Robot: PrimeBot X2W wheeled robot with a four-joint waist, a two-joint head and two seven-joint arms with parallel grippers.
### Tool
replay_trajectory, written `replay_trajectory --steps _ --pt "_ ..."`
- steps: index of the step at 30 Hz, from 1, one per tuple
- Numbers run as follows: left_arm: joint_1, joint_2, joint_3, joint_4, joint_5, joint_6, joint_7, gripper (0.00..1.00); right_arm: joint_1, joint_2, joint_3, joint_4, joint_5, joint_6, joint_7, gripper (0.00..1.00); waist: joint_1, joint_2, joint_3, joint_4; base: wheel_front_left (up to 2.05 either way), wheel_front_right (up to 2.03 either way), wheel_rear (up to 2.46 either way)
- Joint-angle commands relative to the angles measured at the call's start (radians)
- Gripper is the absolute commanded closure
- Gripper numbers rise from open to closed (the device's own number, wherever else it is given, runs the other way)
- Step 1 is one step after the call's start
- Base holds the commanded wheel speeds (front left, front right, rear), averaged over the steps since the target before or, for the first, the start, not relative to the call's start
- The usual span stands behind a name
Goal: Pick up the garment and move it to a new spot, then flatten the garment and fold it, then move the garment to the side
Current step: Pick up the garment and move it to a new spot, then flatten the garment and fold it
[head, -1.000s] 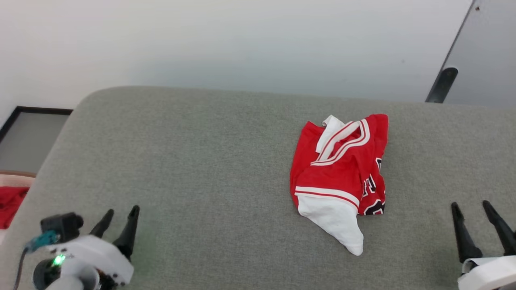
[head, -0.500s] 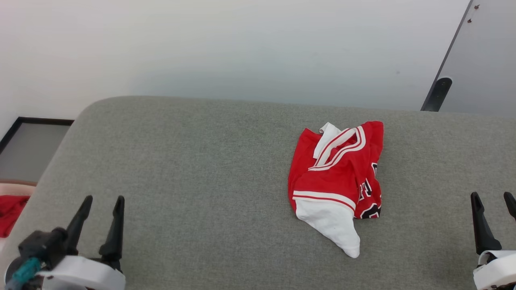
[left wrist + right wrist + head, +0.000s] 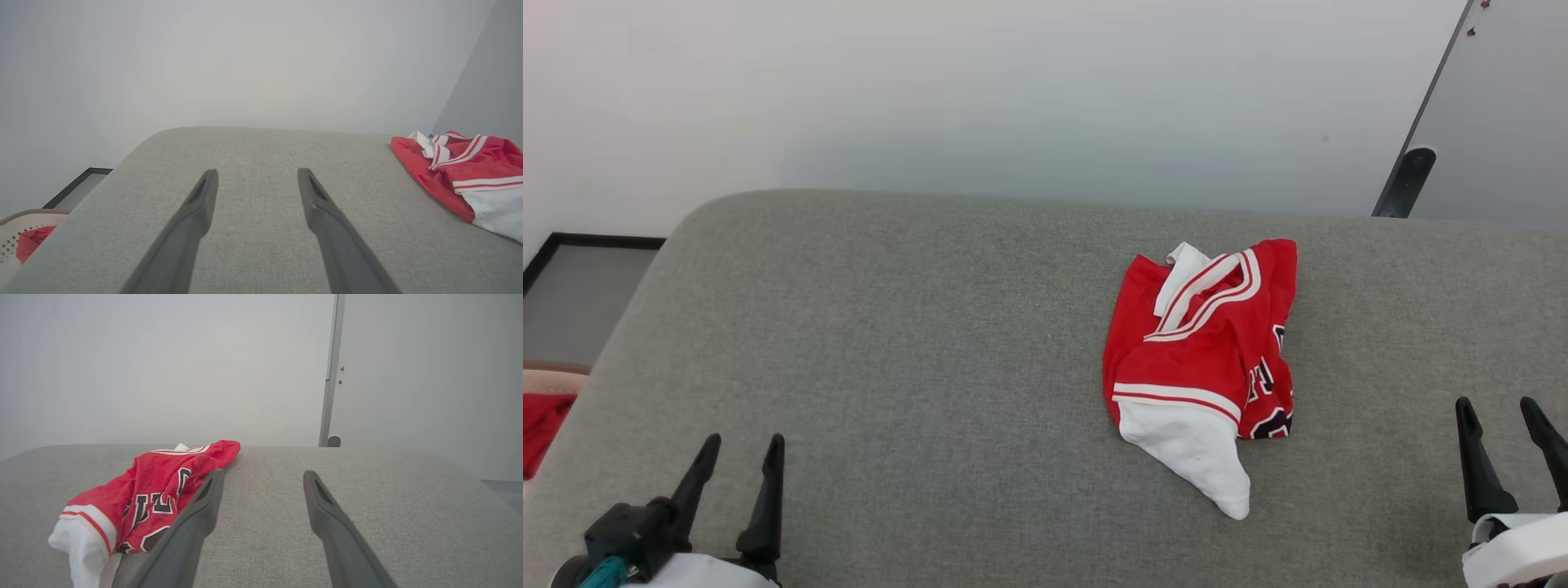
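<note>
Garment (image 3: 1201,351) red, one sleeve white, trim striped white and red, print black outlined white, padded surface (image 3: 890,343) mottled grey weave, left gripper (image 3: 744,443) and right gripper (image 3: 1495,404) dark grey, basket (image 3: 18,226) cream, apparently perforated, cloth (image 3: 34,245) inside red
</note>
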Motion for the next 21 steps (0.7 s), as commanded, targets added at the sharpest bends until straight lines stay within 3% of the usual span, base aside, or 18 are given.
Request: replay_trajectory --steps 1,14,21 --pt "-0.002 -0.007 0.009 0.002 0.010 -0.010 0.000 0.00 -0.007 -0.001 0.003 0.002 0.003 -0.001 -0.004 0.00 0.0000 0.0000 0.003 0.000 0.00 0.00 0.00" --pt "-0.031 -0.028 -0.013 0.033 0.000 -0.031 0.006 0.00 -0.014 0.009 0.019 0.021 -0.001 -0.001 -0.016 0.00 0.0000 0.0000 0.009 -0.002 0.00 0.00 0.00" --pt "-0.269 0.070 -0.197 0.031 -0.148 -0.032 0.219 0.00 -0.038 0.024 0.022 0.021 -0.012 -0.001 -0.027 0.00 0.0000 0.0000 0.034 0.002 0.00 0.00 0.00"
